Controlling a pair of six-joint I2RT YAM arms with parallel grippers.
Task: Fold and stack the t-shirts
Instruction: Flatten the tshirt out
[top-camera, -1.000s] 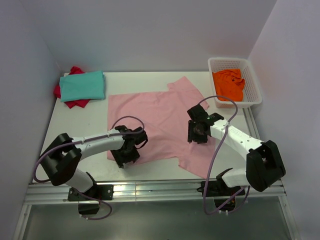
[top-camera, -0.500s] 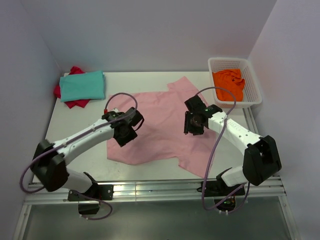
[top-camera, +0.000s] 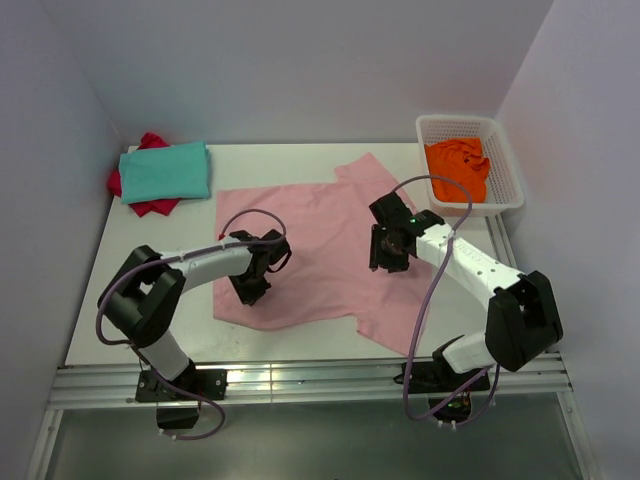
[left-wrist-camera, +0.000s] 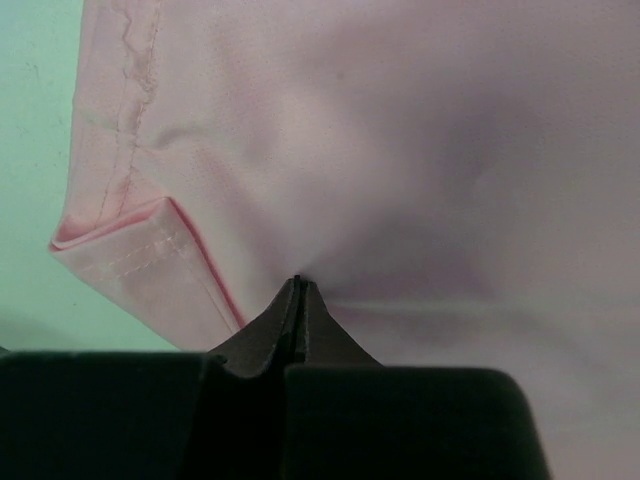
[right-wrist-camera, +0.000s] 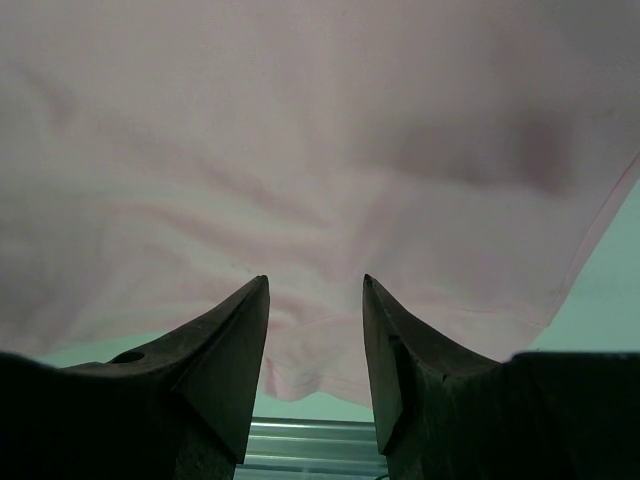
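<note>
A pink t-shirt (top-camera: 310, 235) lies spread flat on the white table (top-camera: 150, 270), with one sleeve toward the basket and another at the near right. My left gripper (top-camera: 248, 288) is down on the shirt's near left part and shut on the pink t-shirt. In the left wrist view the cloth (left-wrist-camera: 400, 150) puckers toward the closed tips (left-wrist-camera: 298, 285), next to a folded-over hem (left-wrist-camera: 150, 250). My right gripper (top-camera: 388, 255) hovers open over the shirt's right side. In the right wrist view the pink fabric (right-wrist-camera: 300, 150) lies below the open gripper (right-wrist-camera: 315, 285).
A folded teal shirt (top-camera: 165, 170) lies on a red one (top-camera: 150, 206) at the back left. A white basket (top-camera: 508, 180) at the back right holds a crumpled orange shirt (top-camera: 458, 168). A metal rail (top-camera: 300, 380) runs along the near edge.
The left gripper swung off the shirt's near hem, came back down on the cloth and shut. The right gripper moved slightly farther back, then held still, open.
</note>
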